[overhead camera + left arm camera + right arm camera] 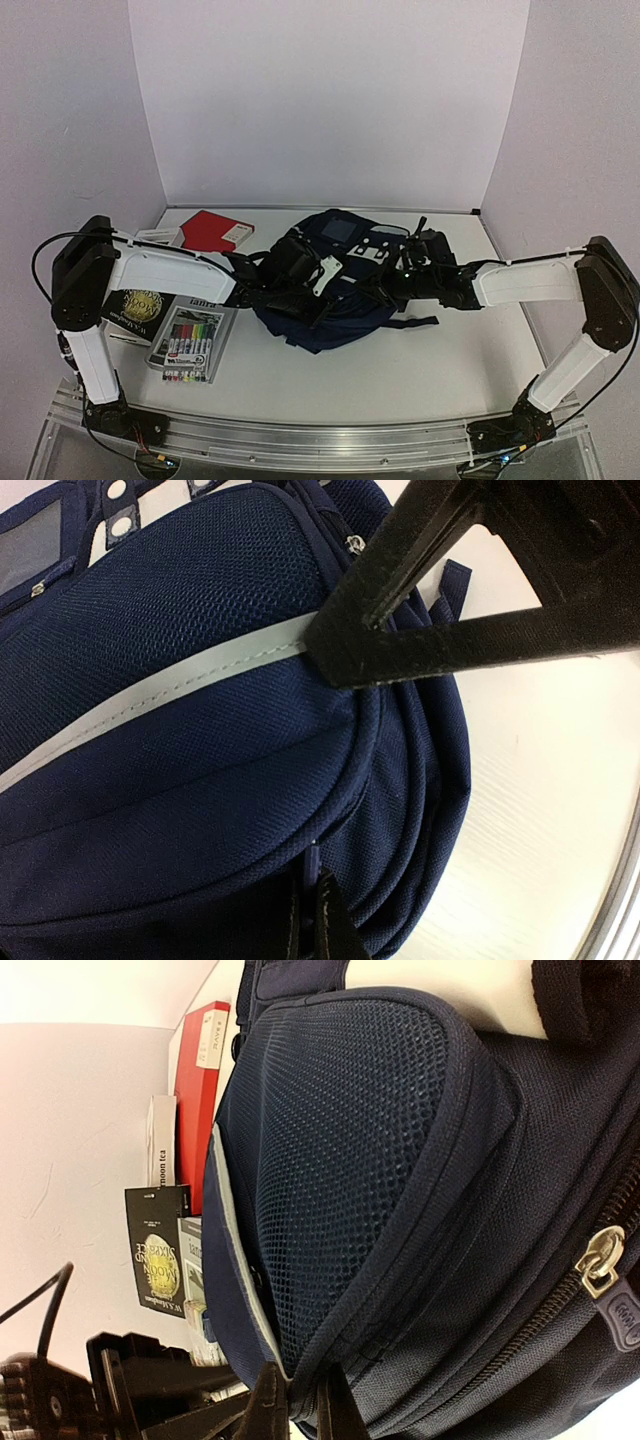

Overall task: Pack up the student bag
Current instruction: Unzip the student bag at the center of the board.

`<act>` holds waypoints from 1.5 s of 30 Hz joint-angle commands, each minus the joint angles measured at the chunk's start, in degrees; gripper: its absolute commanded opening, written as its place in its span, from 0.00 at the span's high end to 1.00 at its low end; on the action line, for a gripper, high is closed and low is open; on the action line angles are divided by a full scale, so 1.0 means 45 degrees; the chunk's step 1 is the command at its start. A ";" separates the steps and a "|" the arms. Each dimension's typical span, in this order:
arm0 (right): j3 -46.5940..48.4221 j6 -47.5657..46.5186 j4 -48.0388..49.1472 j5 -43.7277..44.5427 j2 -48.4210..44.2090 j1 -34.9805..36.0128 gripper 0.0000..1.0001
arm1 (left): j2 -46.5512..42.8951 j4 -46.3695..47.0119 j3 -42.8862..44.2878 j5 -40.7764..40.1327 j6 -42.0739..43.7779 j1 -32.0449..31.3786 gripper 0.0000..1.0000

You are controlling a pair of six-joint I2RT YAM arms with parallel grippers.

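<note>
Large navy-blue fabric backpack (335,318) w/ a pale grey stripe lay on the white desk (420,370), roughly mid-desk and toward the far wall, betw. the two arms. Both arms reached in over it, one from each side, so the tools sat on top of the backpack and near each other.

Right tool (300,1402): dark fingers closed tight on the backpack's edge just beside the grey stripe, below the mesh panel, w/ fabric pinched betw. them. In the left wrist view its black tip rested right on that stripe. A silver zip puller (600,1260) hung on a shut zip at the right of the right wrist view.

Left tool (322,925): fingers brought together, tips against a seam on the backpack's rounded side, w/ a small bluish tab just ahead of them. Whether it actually had fabric or the tab in its grip, couldn't tell.

Left of the backpack on the desk: flat red rectangular book (215,230), thin white box (160,236) beside it, black book w/ a gold round emblem (140,305) partly under the left arm, and a clear pack of coloured markers (190,345) nearer the front.
</note>
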 commanded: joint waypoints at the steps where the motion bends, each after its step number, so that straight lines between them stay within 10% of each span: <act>1: 0.0270 -0.0260 0.1566 -0.0439 -0.0365 0.0130 1.00 | -0.0555 0.0931 -0.0317 -0.0855 -0.0565 0.0206 1.00; 45: -0.1363 -0.0683 0.0898 0.0341 -0.1392 0.0060 1.00 | 0.0408 -0.2520 0.0596 -0.4761 -0.5585 0.3859 1.00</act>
